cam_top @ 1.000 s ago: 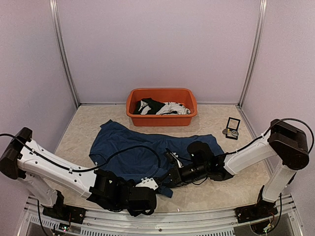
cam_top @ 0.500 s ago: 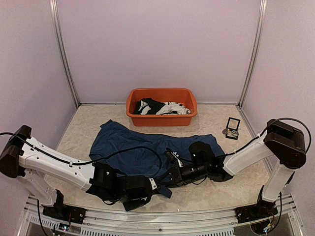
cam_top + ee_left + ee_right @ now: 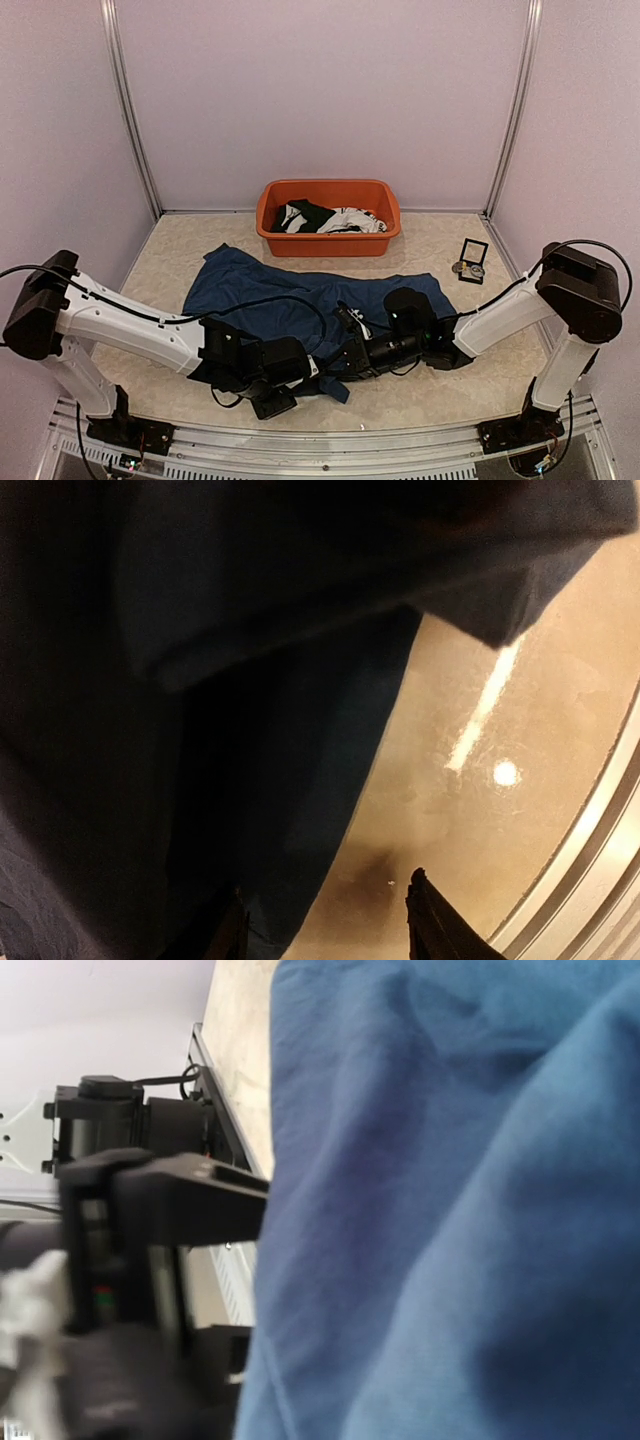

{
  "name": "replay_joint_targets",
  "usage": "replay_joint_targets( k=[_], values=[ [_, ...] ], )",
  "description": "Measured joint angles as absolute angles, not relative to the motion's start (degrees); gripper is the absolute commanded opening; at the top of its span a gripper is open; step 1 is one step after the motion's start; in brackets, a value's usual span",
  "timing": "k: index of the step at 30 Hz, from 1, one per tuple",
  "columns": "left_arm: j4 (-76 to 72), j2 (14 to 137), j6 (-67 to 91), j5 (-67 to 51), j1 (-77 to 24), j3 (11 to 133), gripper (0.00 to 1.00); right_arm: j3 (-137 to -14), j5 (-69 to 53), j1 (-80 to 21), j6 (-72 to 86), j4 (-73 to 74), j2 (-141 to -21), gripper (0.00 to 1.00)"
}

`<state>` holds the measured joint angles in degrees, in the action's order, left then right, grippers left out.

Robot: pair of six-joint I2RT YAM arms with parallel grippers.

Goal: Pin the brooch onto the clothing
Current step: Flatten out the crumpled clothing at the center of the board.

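shirt: the big dark blue soft T-shirt [image 3: 290,305] lies spread in the middle of the pale speckled worktop [image 3: 440,375], in front of the orange plastic tub [image 3: 330,245].
which way it lies: in the top view its long side runs from left to right and dips a little toward the right. I cannot tell which end is the neck.
near edge: a flap of the shirt is bunched up at the lower middle of the top view, where both claws meet.
left claw: the left claw [image 3: 312,375] is low at that near edge. Its fingertips [image 3: 428,920] stand apart, with the shirt's edge and bare worktop showing between them, so it grips nothing.
right claw: the right claw [image 3: 345,362] is tucked into the folds just beside the left one. Blue cloth fills much of its own camera, so I cannot tell if it is clenched or let go.
brooch: too small to be sure. It may be one of the small round shiny bits [image 3: 462,267] by the little black square box [image 3: 473,250] at the right.
what could go wrong: the left claw may catch only a thin edge, and the soft cloth could slip out.
another worry: it may pinch two layers, so the pin would join the front to the back.
also: the claws are very close and could bump.
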<state>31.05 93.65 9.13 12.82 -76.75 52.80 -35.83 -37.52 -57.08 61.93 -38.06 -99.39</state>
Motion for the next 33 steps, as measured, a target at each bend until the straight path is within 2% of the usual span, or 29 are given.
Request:
replay_joint_targets(
  k=[1,4,6,10,23,30,33],
  values=[
    [31.09,94.39,8.97,12.56,-76.51,52.95,0.49,-35.83,-37.54,-57.08,61.98,-38.06,-99.39,0.13],
    [31.07,96.82,8.71,11.86,-76.27,53.84,0.33,-35.81,-37.39,-56.84,62.04,-37.08,-99.57,0.13],
    [30.98,97.76,8.6,11.6,-75.96,54.43,0.27,-35.81,-37.23,-56.75,62.06,-36.56,-99.66,0.13],
    [30.59,98.78,8.78,10.55,-74.87,55.18,0.0,-35.79,-36.86,-56.05,62.04,-36.01,-99.66,0.13],
    [31.81,96.64,11.18,9.74,-74.08,55.57,0.0,-35.4,-38.28,-54.96,62.13,-37.21,-99.66,0.2],
    [38.68,85.89,17.26,12.25,-77.38,56.23,0.0,-35.66,-39.09,-54.94,60.23,-36.71,-99.66,0.36],
    [42.5,82.61,20.45,12.12,-79.66,56.99,0.0,-36.25,-39.24,-54.94,58.39,-34.68,-99.63,0.52]
  ],
)
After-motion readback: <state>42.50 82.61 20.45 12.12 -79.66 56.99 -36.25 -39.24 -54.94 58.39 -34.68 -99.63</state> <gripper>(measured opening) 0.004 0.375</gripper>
